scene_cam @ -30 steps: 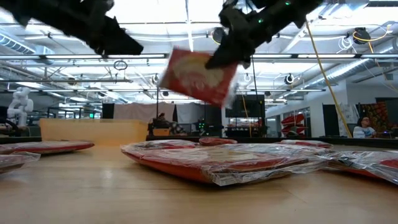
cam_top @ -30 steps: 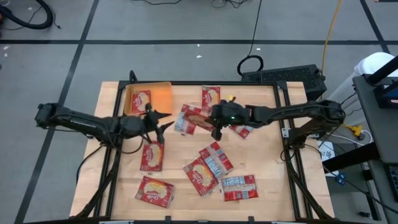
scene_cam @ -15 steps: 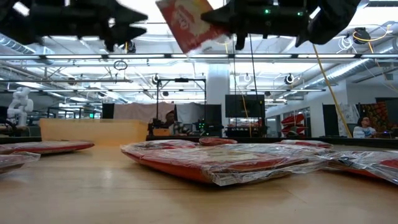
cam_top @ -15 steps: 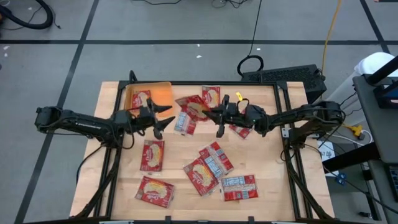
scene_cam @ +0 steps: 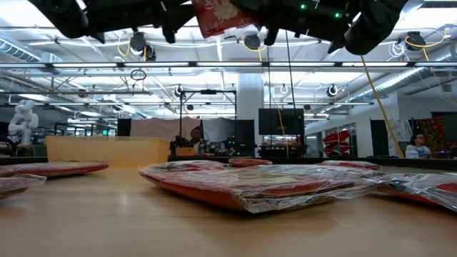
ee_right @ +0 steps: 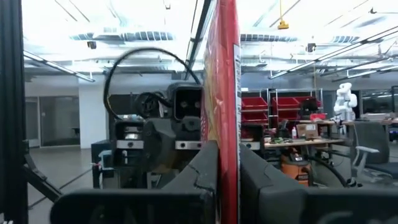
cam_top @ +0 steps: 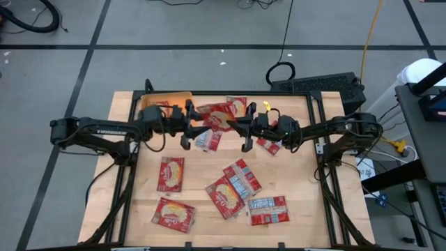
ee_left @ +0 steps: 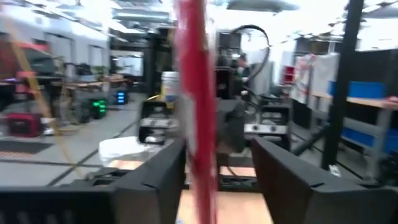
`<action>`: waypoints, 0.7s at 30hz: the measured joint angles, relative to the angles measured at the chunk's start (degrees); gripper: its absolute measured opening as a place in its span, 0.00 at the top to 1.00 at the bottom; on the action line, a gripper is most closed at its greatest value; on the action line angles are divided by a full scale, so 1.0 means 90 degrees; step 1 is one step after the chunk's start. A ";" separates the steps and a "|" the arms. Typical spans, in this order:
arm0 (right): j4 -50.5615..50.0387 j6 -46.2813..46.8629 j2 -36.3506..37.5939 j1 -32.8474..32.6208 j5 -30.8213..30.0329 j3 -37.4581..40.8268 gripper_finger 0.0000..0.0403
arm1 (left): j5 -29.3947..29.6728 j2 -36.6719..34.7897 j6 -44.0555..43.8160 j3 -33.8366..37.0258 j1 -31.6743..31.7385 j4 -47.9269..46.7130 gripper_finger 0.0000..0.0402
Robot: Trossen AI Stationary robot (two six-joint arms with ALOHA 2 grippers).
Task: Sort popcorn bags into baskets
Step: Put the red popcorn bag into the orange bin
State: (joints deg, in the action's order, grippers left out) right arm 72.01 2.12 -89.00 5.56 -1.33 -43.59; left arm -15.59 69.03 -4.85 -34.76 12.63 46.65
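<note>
My right gripper (cam_top: 238, 125) is shut on a red popcorn bag (cam_top: 217, 115), high above the middle of the table's far half. The bag shows edge-on in the right wrist view (ee_right: 225, 87) and at the top of the low view (scene_cam: 221, 14). My left gripper (cam_top: 191, 125) is open and faces it. Its fingers (ee_left: 155, 180) stand on either side of the bag's free end (ee_left: 196, 124). The orange bin (cam_top: 178, 97) sits at the far left, partly under my left arm, with one bag (cam_top: 155, 106) in it. Several more bags lie flat on the table. My right gripper pinches the bag's right end (ee_right: 227, 140) between its two fingers (ee_right: 202, 171). The fingers lie about level and come from the table's right. The bag is lifted clear of the table and sticks out toward my left gripper.
Loose bags lie at the far middle (cam_top: 237, 106), under the grippers (cam_top: 208, 139), at the right (cam_top: 268, 145), and across the near half (cam_top: 171, 173) (cam_top: 173, 214) (cam_top: 224, 195) (cam_top: 268, 209). Bare wood lies along the table's near left and right sides.
My right gripper has lifted the bag well clear of the table and turned level, pointing toward the table's left. My left gripper has risen and moved toward the table's right, so its open fingers now stand around the bag's free end.
</note>
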 joint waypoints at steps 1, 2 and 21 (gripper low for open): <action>-0.0046 -0.0001 -0.0025 -0.0001 0.0015 -0.0010 0.96 | -0.0053 0.0073 -0.0015 -0.0037 0.0001 -0.0002 0.61; -0.0027 -0.0001 -0.0084 -0.0007 0.0015 -0.0046 0.96 | -0.0057 0.0132 -0.0023 -0.0066 0.0002 0.0003 0.66; -0.2215 -0.0220 0.0164 0.0177 -0.1554 -0.0092 0.64 | -0.0432 -0.2218 -0.0228 -0.0122 0.2591 -0.4103 0.96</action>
State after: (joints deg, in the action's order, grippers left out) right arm 52.08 0.14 -87.53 7.16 -15.31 -44.42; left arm -19.48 49.07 -6.90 -35.86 35.95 9.73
